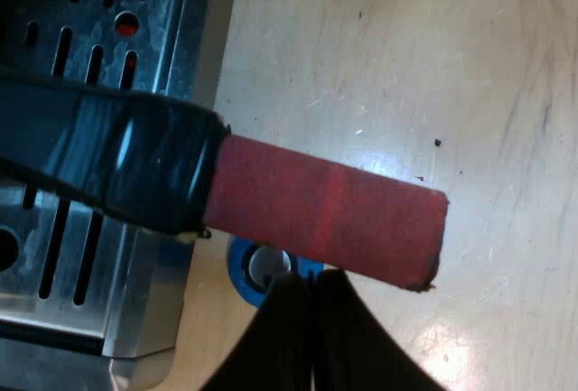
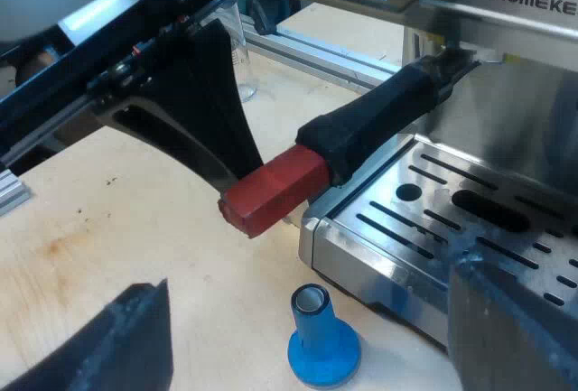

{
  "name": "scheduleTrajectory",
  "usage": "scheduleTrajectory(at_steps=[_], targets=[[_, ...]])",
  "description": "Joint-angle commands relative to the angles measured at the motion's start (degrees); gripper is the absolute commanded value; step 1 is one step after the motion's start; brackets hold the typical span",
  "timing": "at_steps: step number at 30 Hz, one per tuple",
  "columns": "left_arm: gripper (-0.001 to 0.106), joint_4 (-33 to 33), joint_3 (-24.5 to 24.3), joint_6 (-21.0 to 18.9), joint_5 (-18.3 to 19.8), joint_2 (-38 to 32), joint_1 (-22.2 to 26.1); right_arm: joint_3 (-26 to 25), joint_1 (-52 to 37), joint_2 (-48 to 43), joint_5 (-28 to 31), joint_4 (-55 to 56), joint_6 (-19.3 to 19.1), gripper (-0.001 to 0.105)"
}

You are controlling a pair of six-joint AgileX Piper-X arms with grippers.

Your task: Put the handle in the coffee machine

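The holder's dark handle (image 2: 388,107) runs out from under the espresso machine's front (image 2: 506,12) and ends in its red end (image 2: 273,189), which hangs over the edge of the drip tray (image 2: 470,219). My left gripper (image 2: 237,167) rests against the side of the red end (image 1: 330,215). Its fingers (image 1: 280,337) lie pressed together, touching the red end but not around it. My right gripper (image 2: 312,287) is open over the table near the tray's corner, with nothing between its fingers.
A blue tamper (image 2: 322,341) stands on the wooden table (image 2: 117,219) just off the tray's corner, under the red end (image 1: 262,269). A measuring glass (image 2: 237,57) stands farther off behind the left arm. An aluminium rail (image 2: 334,61) runs beside the machine.
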Motion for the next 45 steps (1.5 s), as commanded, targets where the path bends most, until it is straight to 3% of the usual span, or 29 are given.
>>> scheduleTrajectory(at_steps=[1, 6, 16, 25, 36, 45], targets=[[0.0, -1.0, -0.3, -0.7, 5.1, -0.3, -0.4, -0.1, 0.0, -0.5, -0.4, -0.1, -0.2, 0.065], [0.0, -1.6, -0.3, -1.8, 7.0, -0.3, -2.8, -0.1, 0.0, -0.5, -0.4, -0.1, -0.2, 0.065], [0.0, -3.1, -0.3, -2.3, 7.0, -0.3, -9.6, -0.1, 0.0, -0.5, -0.4, -0.1, -0.2, 0.065], [0.0, -3.4, -0.3, -3.2, 7.0, -0.3, -9.5, -0.1, 0.0, -0.5, -0.3, -0.1, -0.2, 0.065], [0.0, 6.4, -0.3, -0.2, 1.7, -0.3, -8.5, -0.1, 0.0, -0.5, -0.3, 3.2, -0.2, 0.065], [0.0, 8.6, -0.3, -0.2, 0.0, -4.4, -1.3, -0.1, 0.0, -0.5, -0.4, 3.2, 0.2, 0.065]])
